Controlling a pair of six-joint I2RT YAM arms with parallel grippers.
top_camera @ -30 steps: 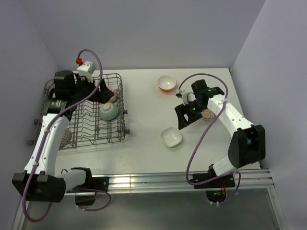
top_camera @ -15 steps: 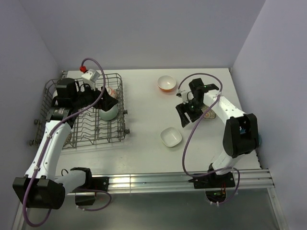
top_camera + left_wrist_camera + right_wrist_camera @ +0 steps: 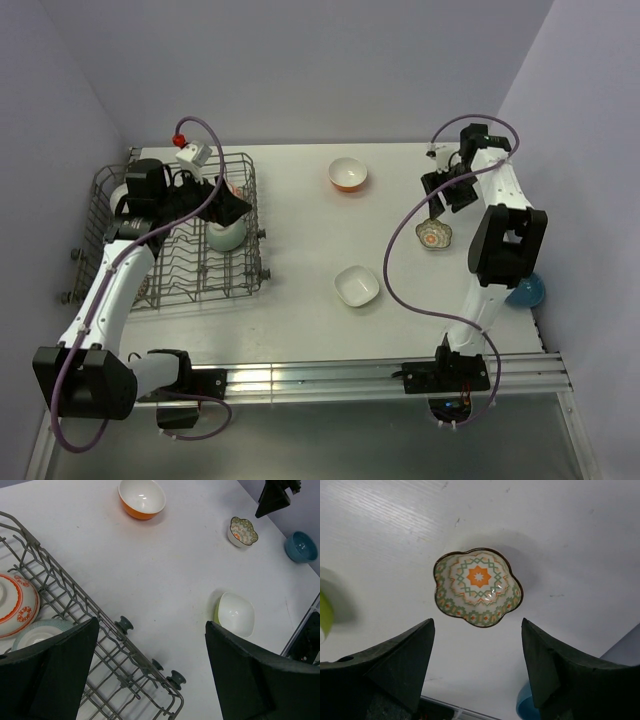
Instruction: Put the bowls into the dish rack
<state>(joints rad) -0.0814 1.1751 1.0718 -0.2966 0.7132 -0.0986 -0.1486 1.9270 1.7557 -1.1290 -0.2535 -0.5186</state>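
Observation:
The grey wire dish rack [image 3: 175, 262] stands at the left. It holds a pale green bowl [image 3: 226, 236] and a red-orange patterned bowl [image 3: 234, 190]; both also show in the left wrist view [image 3: 37, 633], [image 3: 15, 605]. My left gripper [image 3: 230, 208] hovers open and empty over the rack's right side. On the table lie an orange bowl [image 3: 347, 174], a square white bowl [image 3: 356, 286], a scalloped multicolour bowl [image 3: 434, 235] and a blue bowl [image 3: 525, 290]. My right gripper [image 3: 447, 190] is open and empty, raised above and just behind the scalloped bowl [image 3: 478, 587].
The rack's wheeled right edge [image 3: 150, 667] borders the bare table. The blue bowl [image 3: 525, 706] sits by the table's right edge. Walls close in the back and both sides. Another patterned bowl [image 3: 140, 285] shows in the rack's near left, partly under my left arm.
My right arm has swung from left of the scalloped bowl back and somewhat right to just behind it. My left gripper has shifted slightly right over the rack. The bowls have not moved.

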